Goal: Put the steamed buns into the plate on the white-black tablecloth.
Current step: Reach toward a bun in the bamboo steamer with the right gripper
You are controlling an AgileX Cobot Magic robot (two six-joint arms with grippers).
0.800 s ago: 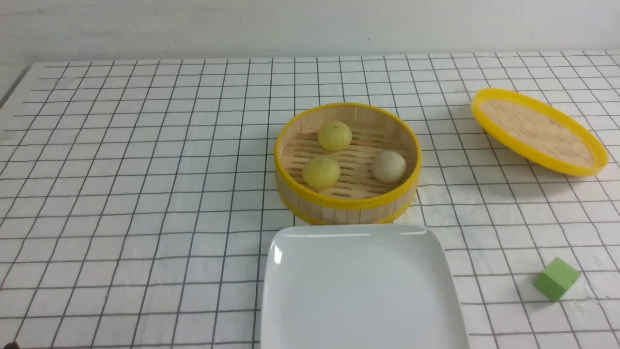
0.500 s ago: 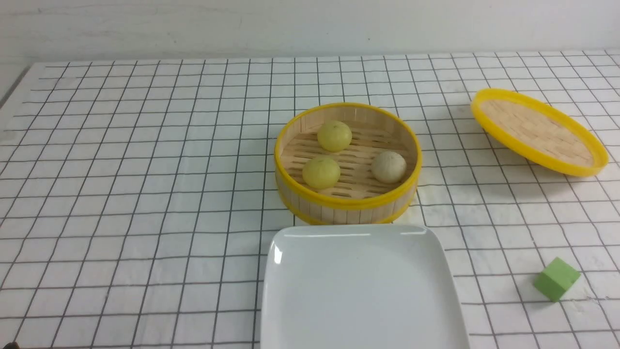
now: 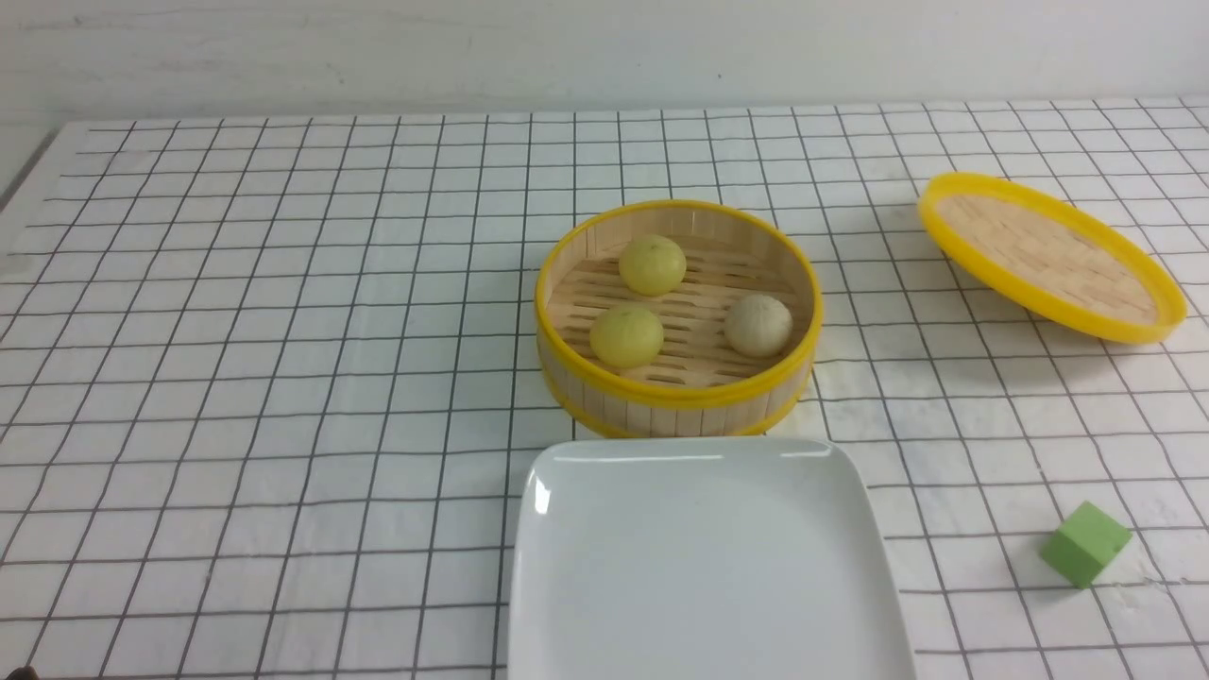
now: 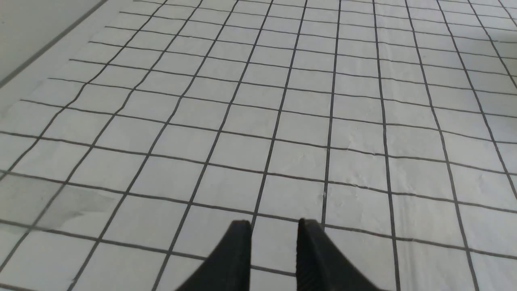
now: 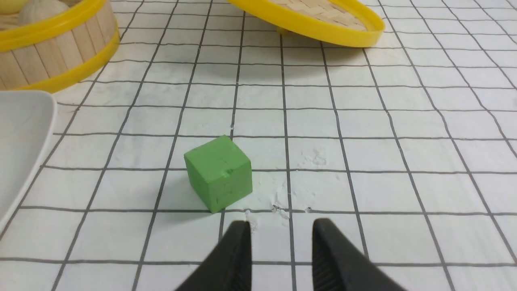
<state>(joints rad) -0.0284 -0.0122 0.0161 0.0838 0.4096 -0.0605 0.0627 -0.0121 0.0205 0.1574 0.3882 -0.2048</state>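
Three steamed buns lie in a round bamboo steamer basket [image 3: 675, 397]: two pale yellow buns [image 3: 652, 264] [image 3: 626, 336] and one beige-grey bun [image 3: 757, 325]. The white square plate [image 3: 708, 567] sits empty just in front of the basket on the white-black tablecloth [image 3: 283, 378]. Neither gripper shows in the front view. My left gripper [image 4: 274, 224] is open and empty, low over bare cloth. My right gripper [image 5: 281, 223] is open and empty, just in front of a green cube [image 5: 220, 173]. The right wrist view also shows the plate's corner [image 5: 20, 137], the basket [image 5: 52, 48] and the beige-grey bun [image 5: 42, 9].
The yellow-rimmed bamboo lid [image 3: 1048, 255] lies tilted at the back right and also shows in the right wrist view [image 5: 311, 16]. The green cube [image 3: 1084, 543] sits to the right of the plate. The cloth's left edge runs along the far left.
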